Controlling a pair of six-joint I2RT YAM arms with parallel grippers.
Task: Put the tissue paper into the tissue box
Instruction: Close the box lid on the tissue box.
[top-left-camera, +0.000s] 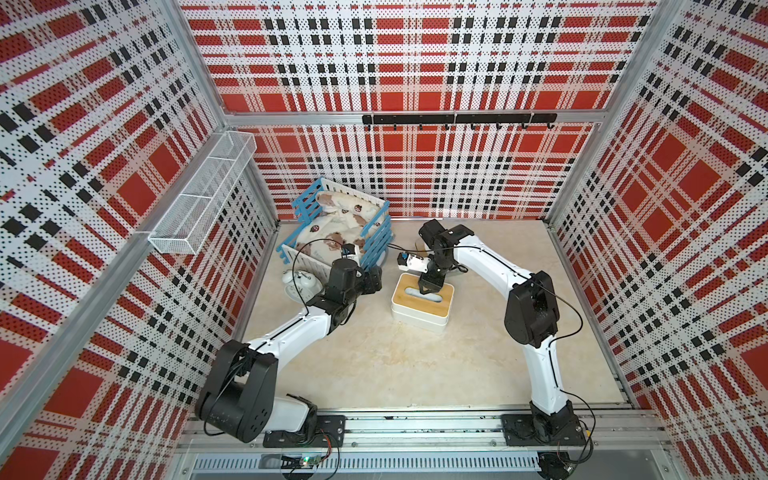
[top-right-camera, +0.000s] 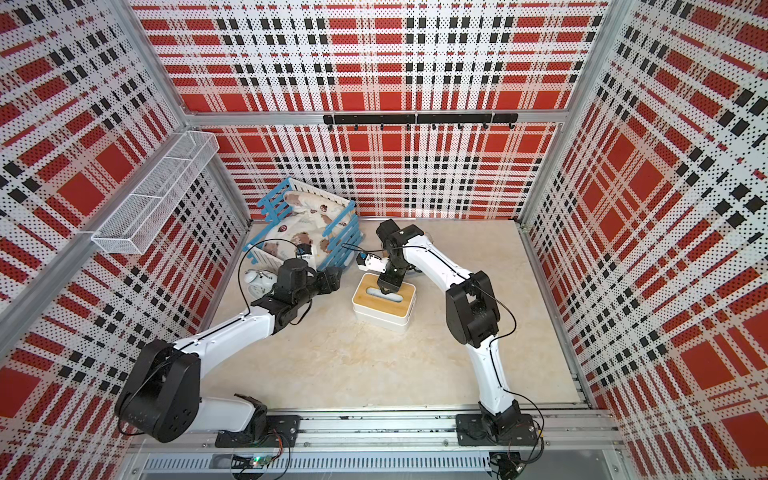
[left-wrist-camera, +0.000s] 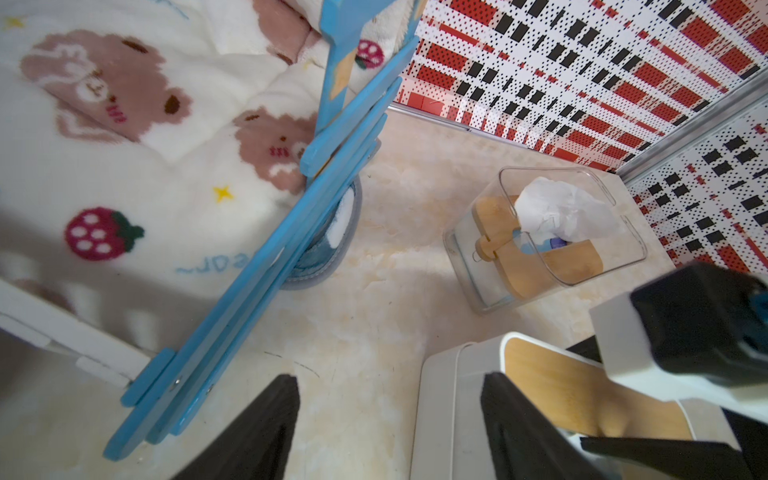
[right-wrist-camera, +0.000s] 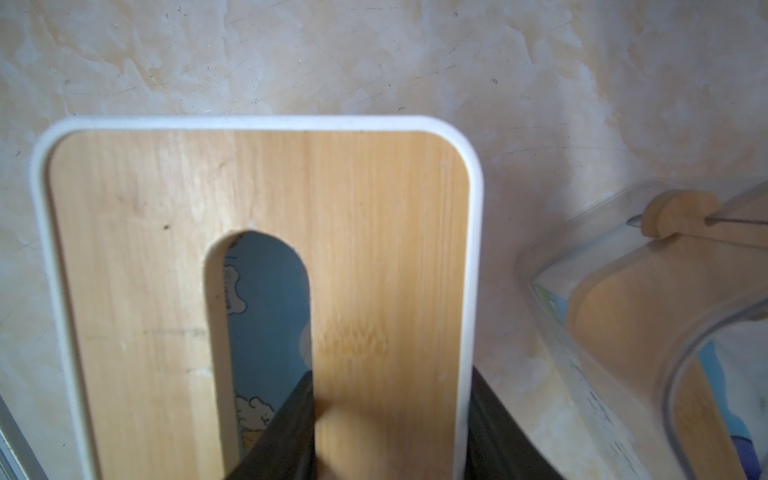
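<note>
One tissue pack (right-wrist-camera: 266, 316) beneath right gripper (right-wrist-camera: 388, 390)

With the far wall as twelve o'clock, the tissue box (top-left-camera: 422, 305) sits near the middle of the table (top-left-camera: 415, 374), with a tissue pack (right-wrist-camera: 266, 316) inside it under the lid. Just behind it, at twelve, stands a second box (left-wrist-camera: 544, 237) with a tissue sheet (left-wrist-camera: 561, 212) sticking out. At eleven, in the far corner, a crate (top-left-camera: 378, 241) holds a blanket (top-left-camera: 328, 232). An alarm clock (top-left-camera: 298, 286) sits before the crate, at nine from the tissue box. The right gripper (right-wrist-camera: 392, 374) is on the lid, one finger in the slot and one outside the rim. The left gripper (left-wrist-camera: 390, 377) hangs between clock and tissue box. A wire shelf (top-left-camera: 203, 195) is on the nine o'clock wall and a hook rail (top-left-camera: 459, 119) on the twelve o'clock wall.
</note>
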